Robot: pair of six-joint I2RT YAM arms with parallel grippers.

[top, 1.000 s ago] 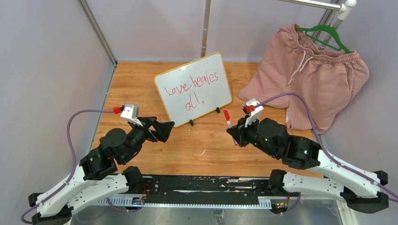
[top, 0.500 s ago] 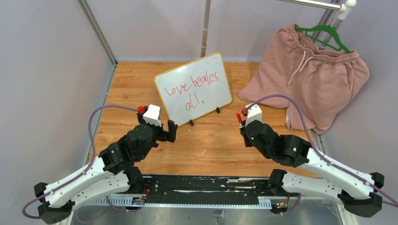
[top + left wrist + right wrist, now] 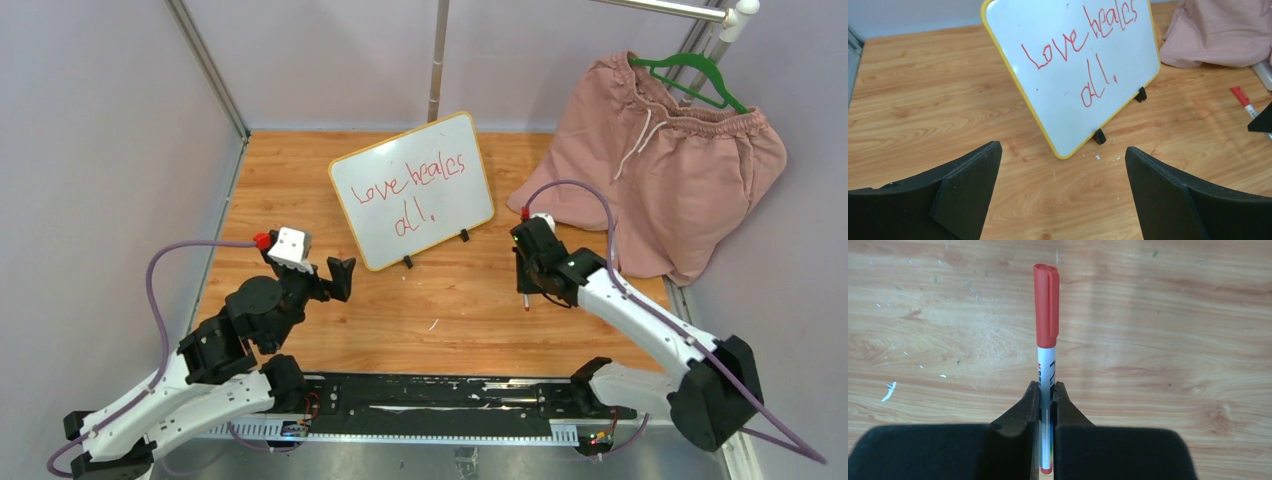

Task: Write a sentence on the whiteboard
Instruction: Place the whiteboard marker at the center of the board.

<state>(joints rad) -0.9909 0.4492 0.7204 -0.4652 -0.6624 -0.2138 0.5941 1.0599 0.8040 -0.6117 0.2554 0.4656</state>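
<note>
Right end effector pinching red-capped marker, left end effector spread wide — red sentence on whiteboard

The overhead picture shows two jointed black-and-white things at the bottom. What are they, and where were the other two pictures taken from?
Those are two robot arms bolted to the near edge of a wooden table. Each ends in a two-finger gripper. The overhead picture comes from a fixed camera above and behind them. The other two come from small cameras on the wrists, so each shows its own black fingers.

On the table stands a whiteboard with red writing, roughly "love heales all!". Pink shorts on a green hanger droop onto the back right corner.

The left gripper is open and holds nothing. The right gripper is shut on a capped red marker, pointing down at the table.
</note>
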